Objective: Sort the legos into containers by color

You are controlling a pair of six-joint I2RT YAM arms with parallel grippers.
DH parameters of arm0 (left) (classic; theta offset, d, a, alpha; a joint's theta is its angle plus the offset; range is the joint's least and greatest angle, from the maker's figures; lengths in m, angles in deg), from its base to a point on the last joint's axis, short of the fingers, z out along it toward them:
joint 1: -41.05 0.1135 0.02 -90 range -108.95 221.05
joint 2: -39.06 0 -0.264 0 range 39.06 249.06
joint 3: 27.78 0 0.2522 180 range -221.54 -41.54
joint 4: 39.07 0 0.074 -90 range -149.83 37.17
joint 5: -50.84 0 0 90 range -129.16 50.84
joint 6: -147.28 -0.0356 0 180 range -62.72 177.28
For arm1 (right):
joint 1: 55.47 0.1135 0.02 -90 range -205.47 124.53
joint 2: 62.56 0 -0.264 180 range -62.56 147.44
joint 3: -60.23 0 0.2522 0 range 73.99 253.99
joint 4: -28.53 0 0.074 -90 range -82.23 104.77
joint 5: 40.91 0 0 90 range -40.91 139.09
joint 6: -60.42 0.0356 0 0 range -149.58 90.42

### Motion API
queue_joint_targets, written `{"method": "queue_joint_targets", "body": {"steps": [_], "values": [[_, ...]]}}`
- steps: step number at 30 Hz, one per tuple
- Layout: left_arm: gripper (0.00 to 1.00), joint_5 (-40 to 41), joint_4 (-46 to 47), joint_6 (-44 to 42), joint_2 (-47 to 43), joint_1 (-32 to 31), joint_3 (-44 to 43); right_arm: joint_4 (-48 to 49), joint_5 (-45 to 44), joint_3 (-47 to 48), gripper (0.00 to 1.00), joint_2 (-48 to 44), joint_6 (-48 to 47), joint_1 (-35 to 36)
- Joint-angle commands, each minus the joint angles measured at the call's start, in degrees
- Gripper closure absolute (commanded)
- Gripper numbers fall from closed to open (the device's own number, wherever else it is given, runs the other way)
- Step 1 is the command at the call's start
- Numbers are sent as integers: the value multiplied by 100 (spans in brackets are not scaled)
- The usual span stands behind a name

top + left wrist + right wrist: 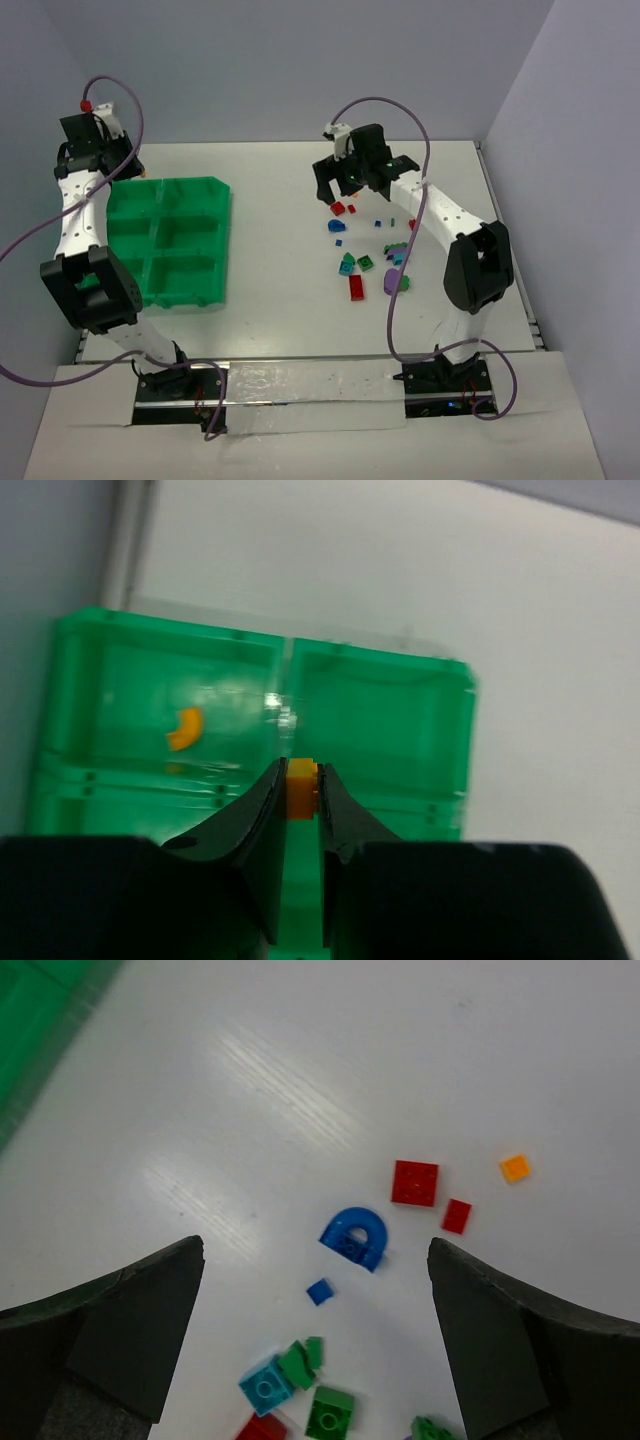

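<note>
My left gripper (302, 780) is shut on a small orange lego (302, 785) and hangs over the far left of the green tray (215, 190). Below it, the divider (285, 695) separates two containers, and the left one holds a curved orange piece (183, 728). My right gripper (315, 1250) stands wide open with nothing in it, above the loose legos. Under it lie a blue arch (355, 1237), a tiny blue piece (319, 1291), a red plate (415, 1182), a smaller red piece (457, 1216) and an orange tile (515, 1167). From above, the right gripper (338, 188) hovers by a red lego (338, 208).
More legos lie right of centre: a teal brick (265, 1385), green bricks (330, 1412), a long red brick (357, 288) and a purple piece (392, 282). Walls close in the table at the left, back and right.
</note>
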Motion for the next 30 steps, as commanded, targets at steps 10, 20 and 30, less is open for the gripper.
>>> {"method": "queue_joint_targets", "body": {"steps": [10,20,30], "values": [[95,1737,315,-677,1110,72,-439,-348,-1278,638,1,979,227,-494],[63,1669,216,-598,1653,81,-638,-559,-1060,1249,10,1731,-232,-680],[33,1152,-81,-493,1755,79,-906,-932,-685,2000,22,2315,-1207,-855]]}}
